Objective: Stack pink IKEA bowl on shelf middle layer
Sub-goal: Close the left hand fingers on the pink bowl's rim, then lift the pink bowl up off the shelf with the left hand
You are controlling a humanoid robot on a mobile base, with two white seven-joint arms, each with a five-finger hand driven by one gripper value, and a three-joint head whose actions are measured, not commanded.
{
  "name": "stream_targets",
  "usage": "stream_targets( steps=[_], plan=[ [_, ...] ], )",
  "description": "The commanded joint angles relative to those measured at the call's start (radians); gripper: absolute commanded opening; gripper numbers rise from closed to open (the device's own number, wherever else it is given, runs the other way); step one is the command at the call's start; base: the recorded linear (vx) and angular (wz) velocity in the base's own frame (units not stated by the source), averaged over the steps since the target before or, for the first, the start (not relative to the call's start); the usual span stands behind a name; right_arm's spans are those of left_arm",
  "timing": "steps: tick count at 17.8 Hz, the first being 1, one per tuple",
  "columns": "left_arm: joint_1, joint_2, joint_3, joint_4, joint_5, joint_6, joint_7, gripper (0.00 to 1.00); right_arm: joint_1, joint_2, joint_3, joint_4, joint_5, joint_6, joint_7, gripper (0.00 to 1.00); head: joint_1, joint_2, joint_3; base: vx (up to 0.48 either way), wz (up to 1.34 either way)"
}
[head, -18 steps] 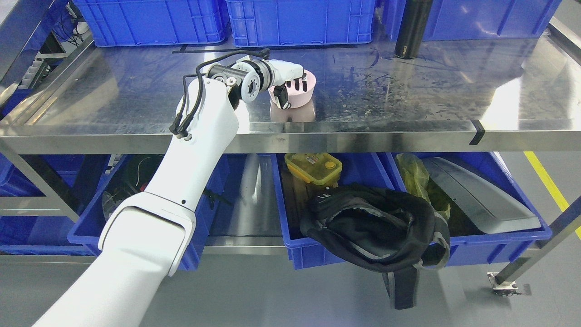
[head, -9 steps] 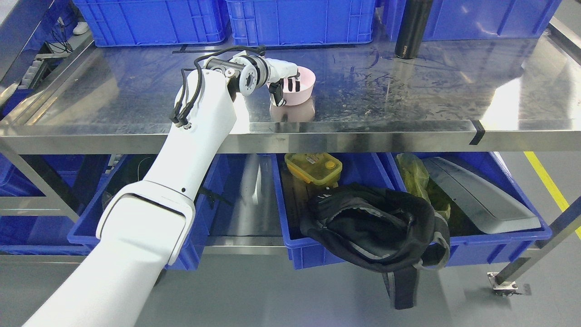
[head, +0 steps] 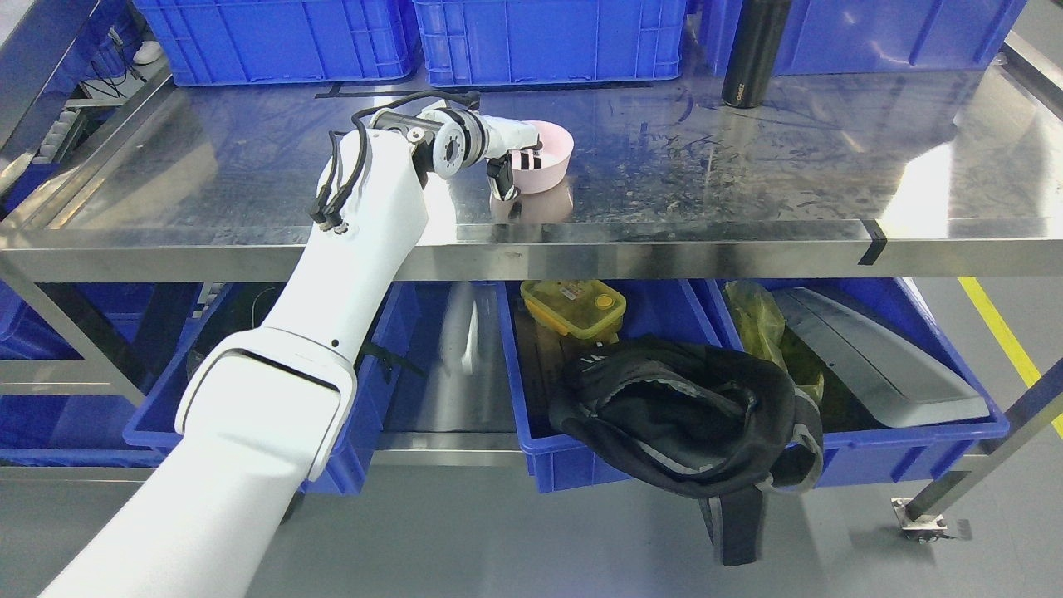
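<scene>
Left hand point(head: 513, 158) gripping pink bowl point(head: 544, 158) by near rim, fingers hooking inside, thumb outside, near shelf point(head: 747, 166) front edge. Bowl tilting; risk: thin rim pinch slipping, bowl dropping onto steel.

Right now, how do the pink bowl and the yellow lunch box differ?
The pink bowl is round and open-topped; the yellow lunch box is roughly rectangular with its lid shut. The bowl sits on the steel shelf, gripped at its rim by the left hand; the lunch box lies untouched in a blue bin one level below. The bowl looks opaque, the lunch box translucent. Both look like plastic food containers.
</scene>
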Motion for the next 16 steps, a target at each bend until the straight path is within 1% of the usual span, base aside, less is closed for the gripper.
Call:
stream_targets(
  steps=[1,2,3,4,6,8,10,13,15,16],
  plan=[
    [0.008,0.016,0.09,0.015,0.007,-0.044,0.008,0.12,0.023,-0.017,0.0,-0.017,0.0,0.0,0.0,1.0,0.0,0.0,0.0,0.0,0.0],
    [0.014,0.016,0.135,0.006,0.007,-0.09,0.008,0.07,0.023,-0.017,0.0,-0.017,0.0,0.0,0.0,1.0,0.0,0.0,0.0,0.0,0.0],
    [0.02,0.016,0.167,-0.001,0.007,-0.119,0.005,0.03,0.023,-0.017,0.0,-0.017,0.0,0.0,0.0,1.0,0.0,0.0,0.0,0.0,0.0],
    [0.025,0.016,0.187,-0.011,0.007,-0.138,0.005,0.02,0.023,-0.017,0.0,-0.017,0.0,0.0,0.0,1.0,0.0,0.0,0.0,0.0,0.0],
    [0.028,0.016,0.216,-0.045,0.009,-0.141,0.009,0.02,0.023,-0.017,0.0,-0.017,0.0,0.0,0.0,1.0,0.0,0.0,0.0,0.0,0.0],
    [0.042,0.016,0.291,-0.105,0.01,-0.178,0.012,0.02,0.023,-0.017,0.0,-0.017,0.0,0.0,0.0,1.0,0.0,0.0,0.0,0.0,0.0],
    [0.075,0.016,0.369,-0.178,0.01,-0.266,0.011,0.02,0.023,-0.017,0.0,-0.017,0.0,0.0,0.0,1.0,0.0,0.0,0.0,0.0,0.0],
    [0.154,0.016,0.448,-0.325,0.018,-0.334,0.014,0.02,0.023,-0.017,0.0,-0.017,0.0,0.0,0.0,1.0,0.0,0.0,0.0,0.0,0.0],
    [0.187,0.016,0.505,-0.407,0.071,-0.42,0.019,0.02,0.023,-0.017,0.0,-0.017,0.0,0.0,0.0,1.0,0.0,0.0,0.0,0.0,0.0],
    [0.204,0.016,0.525,-0.433,0.131,-0.49,0.02,0.01,0.023,-0.017,-0.001,-0.017,0.0,0.0,0.0,1.0,0.0,0.0,0.0,0.0,0.0]
  ],
)
